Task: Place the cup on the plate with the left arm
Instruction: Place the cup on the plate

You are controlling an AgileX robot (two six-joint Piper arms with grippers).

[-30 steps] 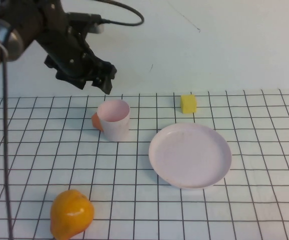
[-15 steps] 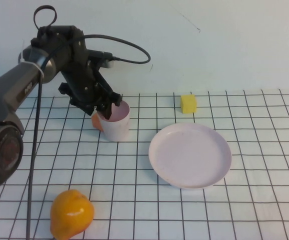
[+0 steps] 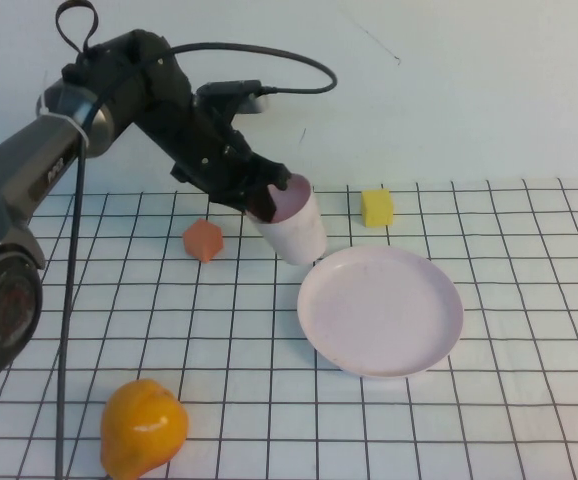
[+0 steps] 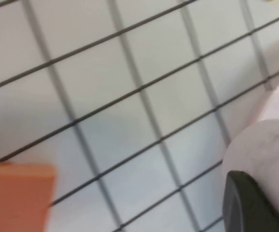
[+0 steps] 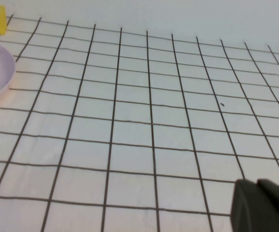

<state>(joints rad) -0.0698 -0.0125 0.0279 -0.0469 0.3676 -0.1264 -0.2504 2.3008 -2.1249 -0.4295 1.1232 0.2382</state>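
Cup (image 3: 294, 222): pale pink, matte, slightly tapered tumbler, pinker inside; tilting, lifted off the gridded table (image 3: 529, 400), hanging just beside the plate's far-left rim.
Left gripper (image 3: 267, 200): fingers clamping the cup's rim.
Plate (image 3: 381, 311): round, shallow, pale pink, lying bare.
Right gripper (image 5: 265, 208): sitting low over the grid, well apart from the plate; fingers shut on nothing.
Others: orange block (image 3: 203, 240), yellow cube (image 3: 376, 208), orange pepper (image 3: 142, 428).

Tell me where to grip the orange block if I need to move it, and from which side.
Grip the orange block across two opposite flat faces, coming straight down. It sits apart from everything. The left gripper holds the tilted cup by its rim near the plate; the right gripper is parked, so it's free.
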